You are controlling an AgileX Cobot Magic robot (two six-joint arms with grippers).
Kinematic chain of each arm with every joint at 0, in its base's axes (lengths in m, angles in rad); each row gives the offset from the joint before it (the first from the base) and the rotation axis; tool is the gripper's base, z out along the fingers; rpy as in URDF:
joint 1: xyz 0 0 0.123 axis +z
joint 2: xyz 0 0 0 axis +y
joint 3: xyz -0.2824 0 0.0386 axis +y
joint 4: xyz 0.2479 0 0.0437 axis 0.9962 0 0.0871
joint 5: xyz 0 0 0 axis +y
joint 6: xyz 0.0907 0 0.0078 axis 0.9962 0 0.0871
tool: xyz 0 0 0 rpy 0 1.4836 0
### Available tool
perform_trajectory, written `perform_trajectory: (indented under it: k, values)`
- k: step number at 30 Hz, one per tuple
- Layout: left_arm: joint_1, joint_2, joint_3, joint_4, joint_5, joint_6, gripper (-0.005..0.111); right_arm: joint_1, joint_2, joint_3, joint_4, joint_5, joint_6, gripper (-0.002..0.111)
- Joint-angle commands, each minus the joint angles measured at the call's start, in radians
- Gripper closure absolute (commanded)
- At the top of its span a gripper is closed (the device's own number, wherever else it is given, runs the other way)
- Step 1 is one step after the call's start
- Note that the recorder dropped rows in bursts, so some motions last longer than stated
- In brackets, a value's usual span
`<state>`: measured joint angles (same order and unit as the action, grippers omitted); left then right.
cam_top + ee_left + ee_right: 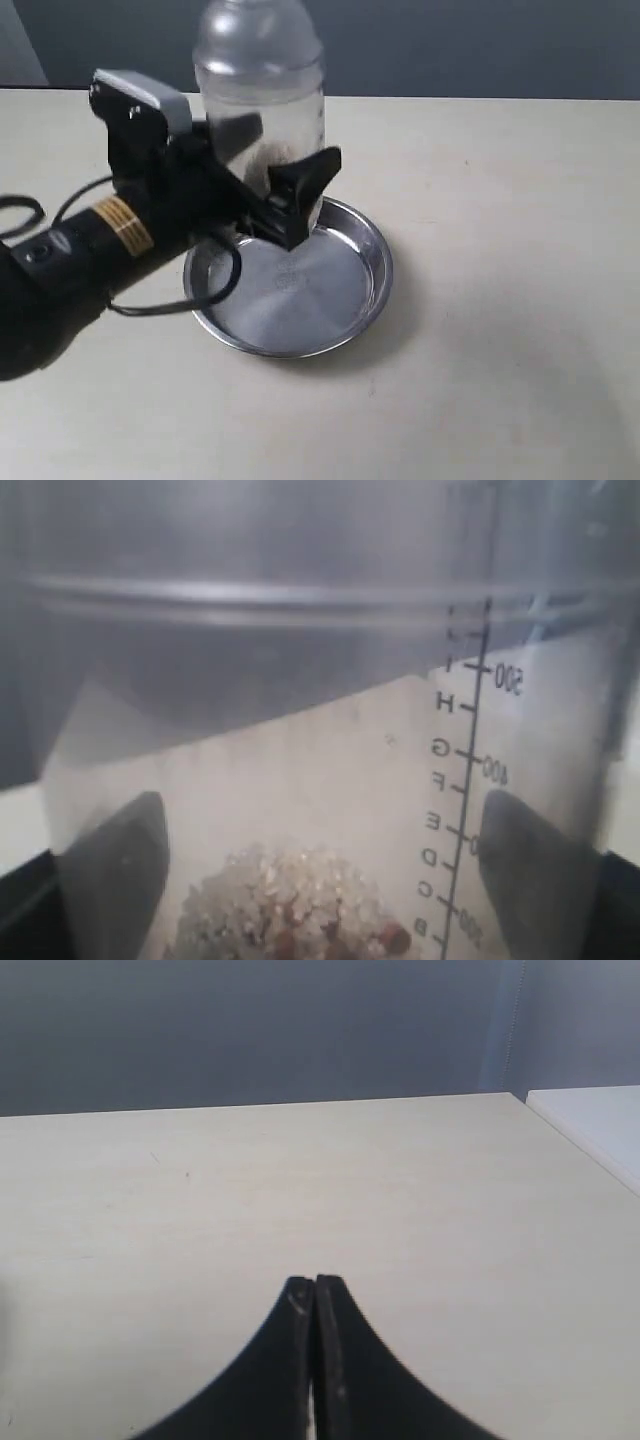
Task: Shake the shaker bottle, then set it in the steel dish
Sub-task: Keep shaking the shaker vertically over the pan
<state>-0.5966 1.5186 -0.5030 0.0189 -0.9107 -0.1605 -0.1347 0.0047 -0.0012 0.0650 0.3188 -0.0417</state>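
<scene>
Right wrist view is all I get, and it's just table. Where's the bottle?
Observer: The left tool grips the bottle around its lower body.
Operator: Is it in the dish yet?
Observer: It's upright over the far side of the dish, but the tool hides its base, so I can't tell if it rests there.
Operator: Is anything inside?
Observer: Yes, pale and brown granules lie at the bottom.
</scene>
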Motion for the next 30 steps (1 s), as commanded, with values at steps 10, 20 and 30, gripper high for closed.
perform_trajectory:
  k: [10,20,30]
  values:
    - [0.005,-0.054,-0.059,0.100,0.057,-0.031,0.106,-0.003,-0.005,0.001,0.001,-0.014,-0.002,0.109]
    - [0.007,0.126,0.006,0.062,-0.265,-0.103,0.106,-0.003,-0.005,0.001,0.001,-0.014,-0.002,0.109]
    - [0.007,0.259,0.024,0.081,-0.232,-0.117,0.106,-0.003,-0.005,0.001,0.001,-0.014,-0.002,0.109]
